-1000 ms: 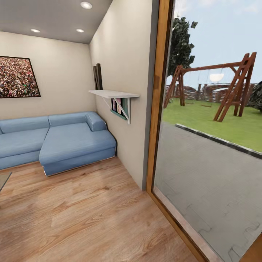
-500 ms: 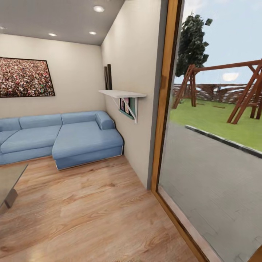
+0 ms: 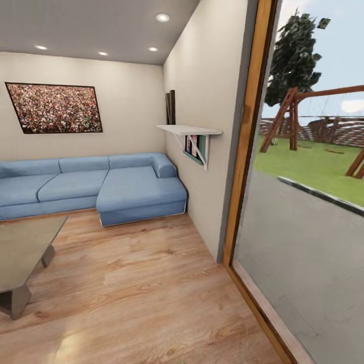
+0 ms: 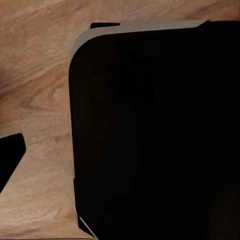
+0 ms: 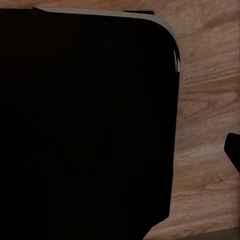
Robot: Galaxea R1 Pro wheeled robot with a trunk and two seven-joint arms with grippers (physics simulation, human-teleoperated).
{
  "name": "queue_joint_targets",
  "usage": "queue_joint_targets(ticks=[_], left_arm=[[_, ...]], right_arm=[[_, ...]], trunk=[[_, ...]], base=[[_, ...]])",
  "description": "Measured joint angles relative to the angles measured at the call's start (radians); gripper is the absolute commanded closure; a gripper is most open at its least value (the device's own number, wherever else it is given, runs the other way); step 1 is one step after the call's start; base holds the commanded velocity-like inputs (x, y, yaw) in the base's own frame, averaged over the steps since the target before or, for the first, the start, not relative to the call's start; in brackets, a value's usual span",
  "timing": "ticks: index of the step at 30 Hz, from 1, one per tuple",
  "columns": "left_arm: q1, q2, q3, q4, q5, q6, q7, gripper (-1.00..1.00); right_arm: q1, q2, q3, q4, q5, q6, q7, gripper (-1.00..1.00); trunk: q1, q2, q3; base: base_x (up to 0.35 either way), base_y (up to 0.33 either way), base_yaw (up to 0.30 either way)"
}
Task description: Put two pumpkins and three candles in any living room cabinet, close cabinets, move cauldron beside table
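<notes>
The living room shows in the head view: a light wood plank floor (image 3: 141, 283), pale walls and a blue corner sofa (image 3: 91, 187) set into the far corner, its chaise part reaching toward the viewer. Above the sofa hangs a dark-framed picture (image 3: 54, 108) with a speckled red and pale pattern. Small round lights (image 3: 162, 17) are sunk into the ceiling.

A low worktop (image 3: 23, 258) with a grey-brown top and angled legs stands on the floor at the view's left, well apart from the sofa. Its top is bare where it shows.

On the side wall a white shelf (image 3: 189, 130) on slanted brackets carries two dark upright boards (image 3: 171, 107) leaning against the wall. Under the shelf sits a green-framed item (image 3: 194, 149) with pinkish contents; what they are is too small to tell.

A wood-framed glass door (image 3: 247, 151) takes up the right of the view. Through it lie grey paving, grass, a tree (image 3: 296, 55) and a wooden swing frame (image 3: 308, 111).

Both wrist views look down at plank floor, each with a large black rounded body (image 4: 155, 130) of the robot across it. I cannot tell how either set of jaws stands.
</notes>
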Motion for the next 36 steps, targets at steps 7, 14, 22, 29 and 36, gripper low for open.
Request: queue_joint_targets(ticks=[7, 14, 22, 29, 36], left_arm=[[0.000, 0.000, -0.001, 0.000, 0.000, -0.001, 0.000, -1.00], [0.000, 0.000, -0.001, 0.000, 0.000, -0.002, 0.000, -1.00], [0.000, 0.002, -0.003, 0.000, 0.000, -0.002, 0.000, -1.00], [0.000, 0.002, -0.003, 0.000, 0.000, -0.002, 0.000, -1.00], [0.000, 0.002, -0.003, 0.000, 0.000, -0.011, 0.000, -1.00]], right_arm=[[0.000, 0.000, 0.000, 0.001, 0.000, 0.000, 0.000, -1.00], [0.000, 0.003, 0.000, 0.001, 0.001, 0.000, 0.000, -1.00], [0.000, 0.009, 0.000, 0.001, 0.001, -0.001, 0.000, -1.00], [0.000, 0.015, 0.000, 0.001, 0.001, -0.001, 0.000, -1.00], [0.000, 0.016, 0.000, 0.001, 0.001, -0.001, 0.000, -1.00]], trunk=[[0.000, 0.000, 0.000], [0.000, 0.000, 0.000], [0.000, 0.000, 0.000], [0.000, 0.000, 0.000], [0.000, 0.000, 0.000]], base=[[-0.197, 0.000, 0.244], [-0.019, 0.000, 0.244], [-0.048, 0.000, 0.245], [-0.171, 0.044, 0.245], [-0.029, 0.007, 0.245]])
